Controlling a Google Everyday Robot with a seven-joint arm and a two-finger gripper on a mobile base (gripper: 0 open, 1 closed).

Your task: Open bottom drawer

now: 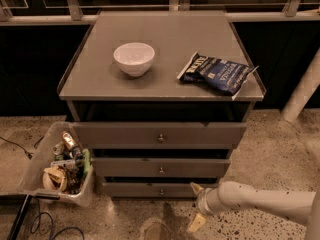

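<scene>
The bottom drawer (135, 190) is the lowest and slimmest of three grey drawer fronts, with a small round metal knob (161, 190) at its middle. Its front sits about level with the drawers above. My gripper (196, 205) comes in from the right on a white arm, low above the floor. It is just in front of the drawer's right end, right of the knob. It is open and empty, with one tan fingertip (194, 187) near the drawer front and the other (196, 223) lower, toward the floor.
On the cabinet top (100, 84) stand a white bowl (134, 58) and a dark blue snack bag (216, 73). A clear bin (35, 156) of clutter stands on the floor at the left. Cables (45, 224) lie at the lower left. A white post (302, 91) is at the right.
</scene>
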